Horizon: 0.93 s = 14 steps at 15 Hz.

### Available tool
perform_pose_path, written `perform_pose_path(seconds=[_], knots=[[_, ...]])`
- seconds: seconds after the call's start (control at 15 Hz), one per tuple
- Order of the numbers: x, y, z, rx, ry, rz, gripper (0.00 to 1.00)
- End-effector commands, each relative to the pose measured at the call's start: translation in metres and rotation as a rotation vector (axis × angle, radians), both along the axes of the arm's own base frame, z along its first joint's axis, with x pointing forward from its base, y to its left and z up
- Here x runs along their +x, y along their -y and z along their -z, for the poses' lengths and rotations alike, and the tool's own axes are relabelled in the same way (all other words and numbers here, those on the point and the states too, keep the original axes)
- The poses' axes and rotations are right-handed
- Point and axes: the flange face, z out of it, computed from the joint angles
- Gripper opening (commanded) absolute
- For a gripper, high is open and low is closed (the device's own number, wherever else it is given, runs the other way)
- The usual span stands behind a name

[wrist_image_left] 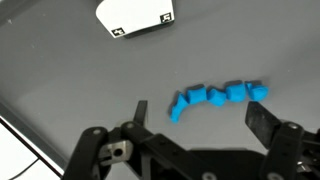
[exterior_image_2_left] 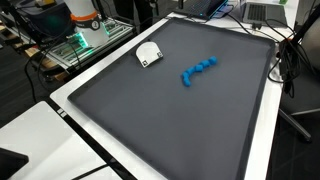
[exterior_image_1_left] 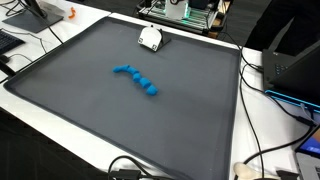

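A blue chain of small linked blocks [wrist_image_left: 215, 97] lies in a curved line on the dark grey mat [wrist_image_left: 60, 70]. It shows in both exterior views [exterior_image_1_left: 137, 78] [exterior_image_2_left: 198, 70], near the mat's middle. In the wrist view my gripper [wrist_image_left: 200, 115] hovers above the mat, open, with nothing between its fingers. The left fingertip [wrist_image_left: 140, 108] stands beside the chain's lower end and the right fingertip [wrist_image_left: 262, 118] just below its other end. The chain lies just beyond the tips, untouched. Only the second exterior view shows the gripper.
A white rounded object with black marker squares [wrist_image_left: 135, 15] sits at the mat's far edge [exterior_image_1_left: 150, 37] [exterior_image_2_left: 148, 53]. The mat [exterior_image_1_left: 100, 110] lies on a white table. Cables [exterior_image_1_left: 262, 120], a laptop [exterior_image_1_left: 295, 65] and an electronics rack [exterior_image_2_left: 85, 40] border it.
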Motion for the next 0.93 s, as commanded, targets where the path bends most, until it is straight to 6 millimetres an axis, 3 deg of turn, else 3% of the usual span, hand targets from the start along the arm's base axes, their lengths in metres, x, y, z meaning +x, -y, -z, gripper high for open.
perform_pose_path(seconds=[0.0, 0.47, 0.87], knots=[[0.017, -0.007, -0.005, -0.02, -0.016, -0.167, 1.0], [0.036, -0.012, -0.008, -0.035, -0.038, -0.321, 1.0], [0.04, -0.013, -0.009, -0.019, -0.025, -0.322, 1.0]])
